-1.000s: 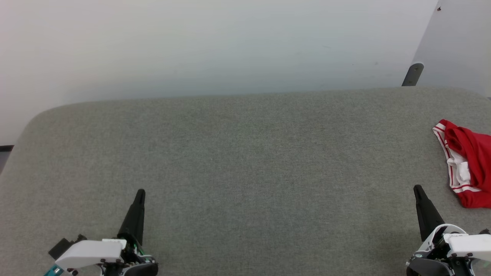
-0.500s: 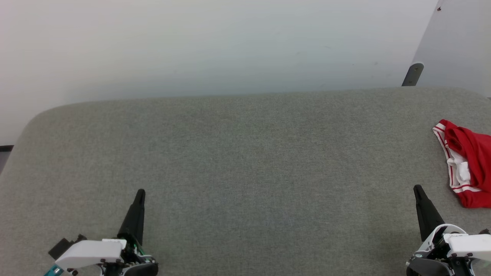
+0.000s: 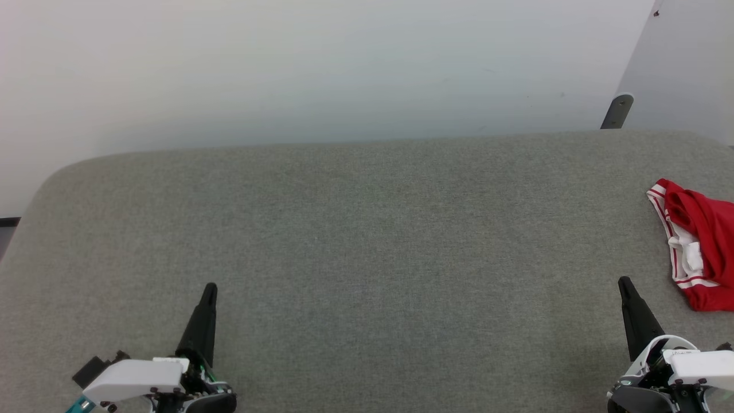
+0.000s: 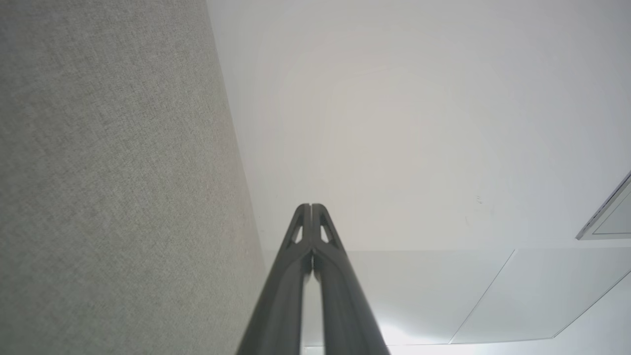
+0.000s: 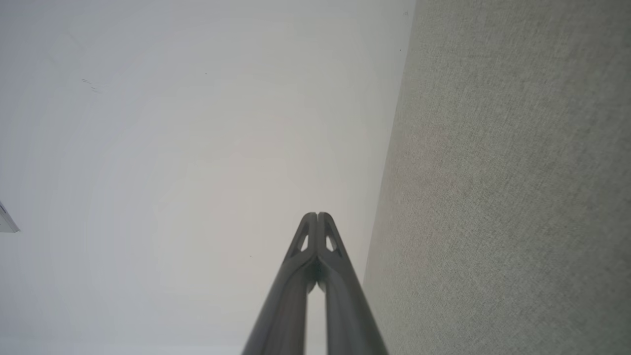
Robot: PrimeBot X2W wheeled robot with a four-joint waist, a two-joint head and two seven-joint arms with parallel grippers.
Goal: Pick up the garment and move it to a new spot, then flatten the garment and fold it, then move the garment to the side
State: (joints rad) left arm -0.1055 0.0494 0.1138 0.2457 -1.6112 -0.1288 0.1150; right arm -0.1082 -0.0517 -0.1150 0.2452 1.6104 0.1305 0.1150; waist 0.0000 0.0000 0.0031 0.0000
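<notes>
The garment (image 3: 702, 246), bright red with white and striped trim, lies crumpled at the far right of the grey fabric surface (image 3: 367, 241), cut off by the head view's right edge. My right gripper (image 3: 624, 282) is shut and empty at the lower right, a short way left of and nearer than the garment. At the lower left, my left gripper (image 3: 210, 287) is also shut with nothing in it. In the wrist views the left gripper (image 4: 311, 206) and the right gripper (image 5: 317, 215) each show fingertips pressed together above the surface.
The grey surface has rounded far corners and ends at a white wall (image 3: 321, 69). A dark bracket (image 3: 617, 111) stands on the wall at the back right. Bare fabric stretches between the two grippers.
</notes>
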